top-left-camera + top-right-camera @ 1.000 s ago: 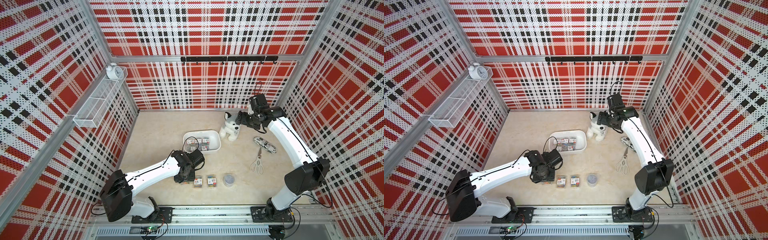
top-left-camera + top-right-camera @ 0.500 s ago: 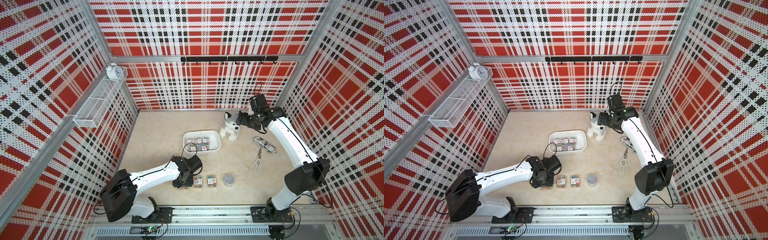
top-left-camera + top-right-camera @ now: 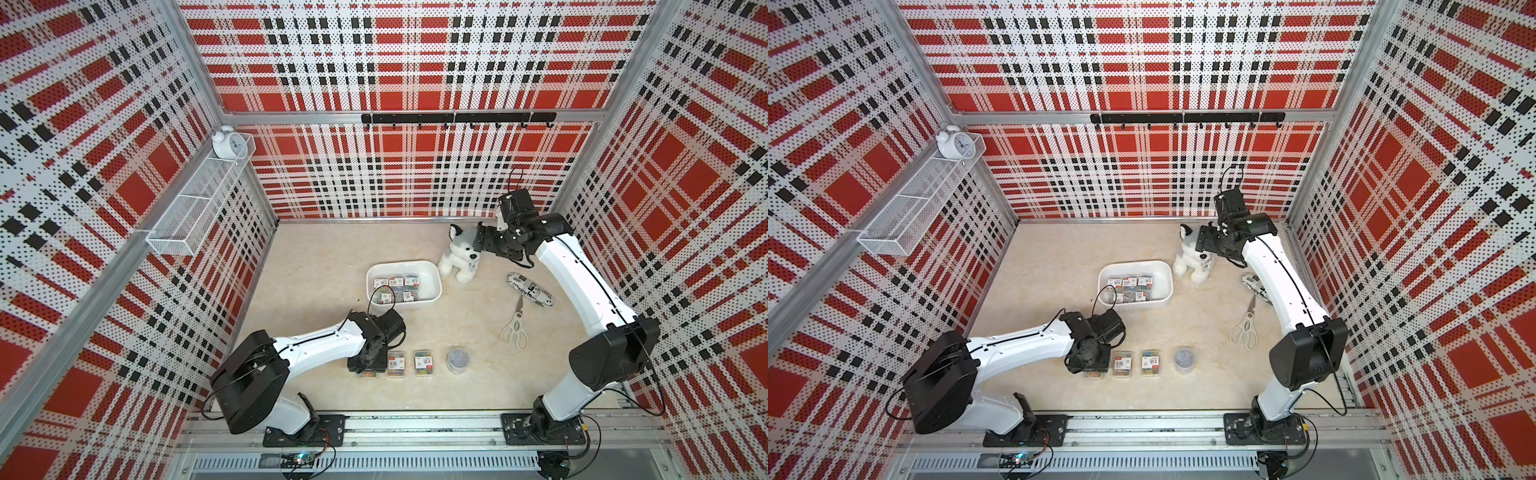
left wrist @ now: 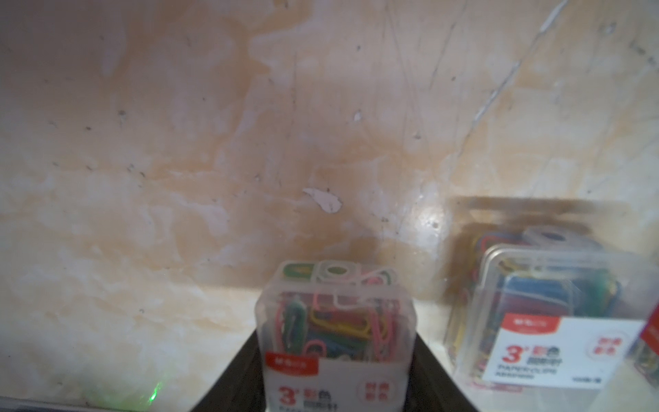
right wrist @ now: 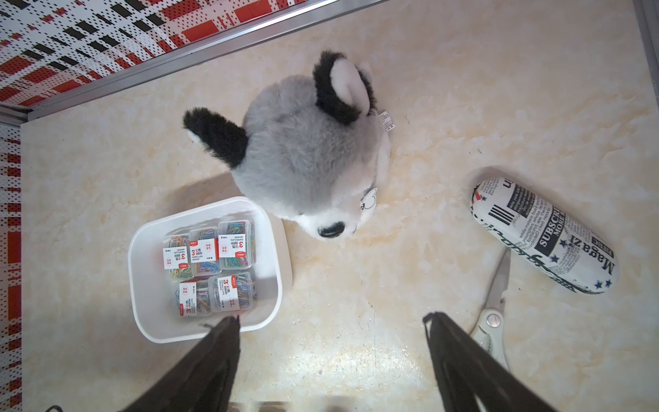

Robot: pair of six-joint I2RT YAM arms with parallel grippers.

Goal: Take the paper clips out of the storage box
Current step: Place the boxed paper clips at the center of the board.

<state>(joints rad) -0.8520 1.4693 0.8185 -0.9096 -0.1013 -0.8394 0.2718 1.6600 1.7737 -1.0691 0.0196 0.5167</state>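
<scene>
Left pincer (image 4: 335, 360) lower (tableward); case (image 4: 335, 317) within

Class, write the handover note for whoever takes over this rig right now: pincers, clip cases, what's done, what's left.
Left pincer: shut on a clip case, low beside the row on the table.
Right pincer: open, empty, raised near the plush dog.
Done: two cases and the round tub out on the table.
To do: release this case, then take the five cases from the storage box.
</scene>
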